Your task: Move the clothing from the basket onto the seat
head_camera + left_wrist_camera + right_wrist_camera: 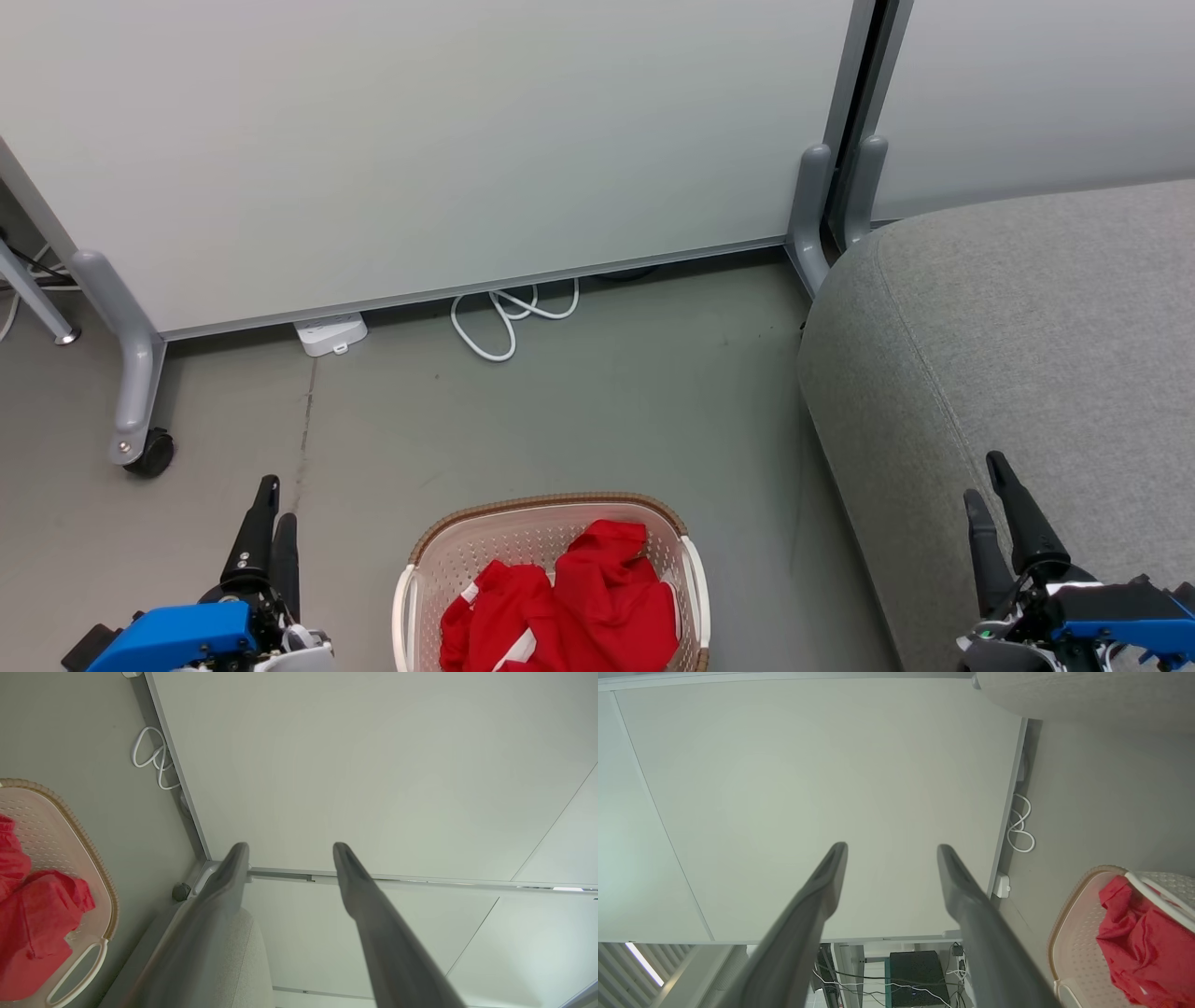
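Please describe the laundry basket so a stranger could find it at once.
Find the large light grey fabric sofa on the right. On the floor left of it stands a small cream-white perforated plastic basket with a brown woven-look rim. It alone holds bright red clothing.

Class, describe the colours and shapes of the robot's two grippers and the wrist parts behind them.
The left gripper and right gripper each have two long, dark, tapering fingers with rounded tips. Behind each sits a bright blue housing over black and white parts.
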Tool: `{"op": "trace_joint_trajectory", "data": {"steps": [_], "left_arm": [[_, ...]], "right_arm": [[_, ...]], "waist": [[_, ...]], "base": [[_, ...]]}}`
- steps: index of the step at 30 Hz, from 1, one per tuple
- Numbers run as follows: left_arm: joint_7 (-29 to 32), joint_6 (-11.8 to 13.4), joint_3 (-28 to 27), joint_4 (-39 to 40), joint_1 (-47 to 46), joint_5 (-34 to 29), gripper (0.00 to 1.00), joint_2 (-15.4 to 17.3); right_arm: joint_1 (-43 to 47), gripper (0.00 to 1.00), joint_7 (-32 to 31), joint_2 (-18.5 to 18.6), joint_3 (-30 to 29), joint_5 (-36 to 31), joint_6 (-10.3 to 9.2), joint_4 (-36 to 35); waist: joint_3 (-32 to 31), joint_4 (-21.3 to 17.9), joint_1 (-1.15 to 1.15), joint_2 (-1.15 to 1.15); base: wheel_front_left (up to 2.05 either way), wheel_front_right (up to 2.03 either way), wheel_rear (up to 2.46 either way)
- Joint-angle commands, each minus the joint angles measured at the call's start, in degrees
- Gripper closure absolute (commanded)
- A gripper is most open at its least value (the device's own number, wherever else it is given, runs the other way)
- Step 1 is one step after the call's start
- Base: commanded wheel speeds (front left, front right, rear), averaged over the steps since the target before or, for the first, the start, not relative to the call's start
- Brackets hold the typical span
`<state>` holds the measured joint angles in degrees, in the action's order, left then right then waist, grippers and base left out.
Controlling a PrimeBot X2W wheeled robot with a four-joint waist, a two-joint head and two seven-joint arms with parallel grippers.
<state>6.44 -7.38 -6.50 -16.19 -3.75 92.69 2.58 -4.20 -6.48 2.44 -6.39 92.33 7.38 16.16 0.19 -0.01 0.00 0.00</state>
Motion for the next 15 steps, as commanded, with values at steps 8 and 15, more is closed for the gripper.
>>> {"op": "trace_joint_trajectory", "data": {"steps": [8,15], "left_arm": [[-2.9,0.0,1.5,1.2,-1.4,-4.8,0.0,0.1],[-4.8,0.0,2.5,2.1,-2.1,-12.2,0.0,0.2]], "right_arm": [[-0.7,0.0,2.9,0.1,0.8,-4.4,0.03,-0.9],[-1.0,0.0,4.8,0.2,1.2,-10.3,0.04,-2.0]], "waist": [[0.1,0.0,0.0,0.0],[0.3,0.1,0.0,0.0]], "base": [[0.0,0.0,0.0],[0.0,0.0,0.0]]}}
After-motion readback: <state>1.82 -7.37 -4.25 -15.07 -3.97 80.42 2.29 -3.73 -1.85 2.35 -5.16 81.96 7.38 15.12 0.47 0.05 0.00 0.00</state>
